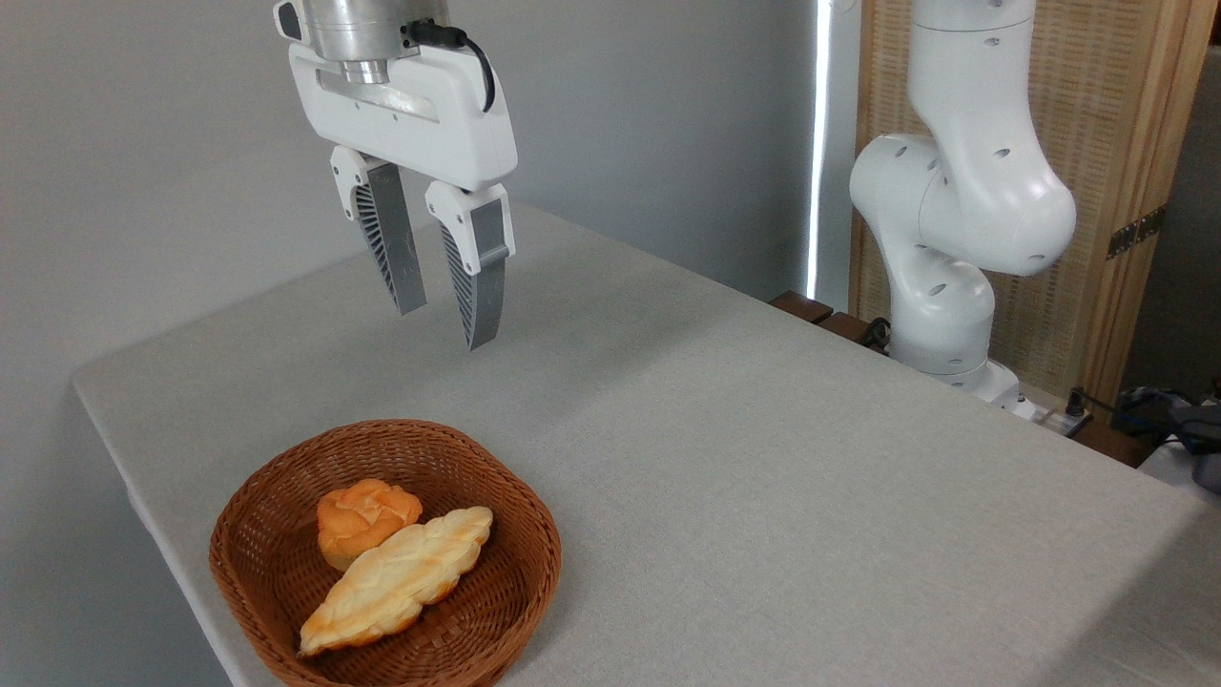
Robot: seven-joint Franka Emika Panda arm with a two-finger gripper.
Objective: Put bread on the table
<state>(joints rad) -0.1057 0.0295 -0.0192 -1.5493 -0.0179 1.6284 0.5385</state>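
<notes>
The bread (362,520), a small round orange-golden bun with a swirled top, sits inside a brown wicker basket (258,563) near the front left corner of the table (763,458). A longer pale braided loaf (401,577) lies against the bun's front right side and hides part of its base. My gripper (446,324) hangs high above the table, behind and well above the basket, open, with nothing between its grey ribbed fingers (482,286).
The arm's white base (944,277) stands beyond the table's far right edge, in front of a wooden lattice screen (1097,191). Dark cables and objects (1164,410) lie at the right. A grey wall runs behind the table.
</notes>
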